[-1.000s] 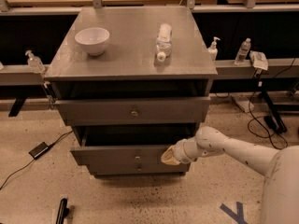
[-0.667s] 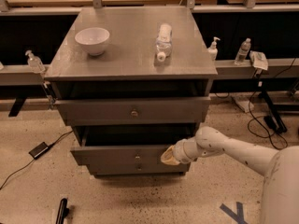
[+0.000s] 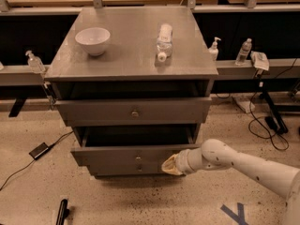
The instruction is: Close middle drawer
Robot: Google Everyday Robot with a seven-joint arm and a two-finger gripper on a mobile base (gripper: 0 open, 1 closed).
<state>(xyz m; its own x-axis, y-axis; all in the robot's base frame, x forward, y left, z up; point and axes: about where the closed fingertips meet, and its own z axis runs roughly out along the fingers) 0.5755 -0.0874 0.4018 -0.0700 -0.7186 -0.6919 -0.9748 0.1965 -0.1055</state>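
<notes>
The middle drawer [image 3: 117,154] is a grey box pulled out of the grey cabinet. Its dark inside shows above a low flat front panel with a tiny brass knob [image 3: 138,158]. My gripper [image 3: 170,165], tan-tipped on a white arm coming in from the lower right, sits against the right part of that front panel, right of the knob.
The top drawer [image 3: 93,111], with a larger knob, stands partly open above. The lowest drawer front [image 3: 117,169] is just below. A white bowl [image 3: 93,40] and a lying bottle [image 3: 164,40] are on the cabinet top [image 3: 126,62]. Cables and a black box [image 3: 38,150] lie on the floor at left.
The gripper has moved a little down the picture but stays against the middle drawer's front and the drawer stands out as far as before.
</notes>
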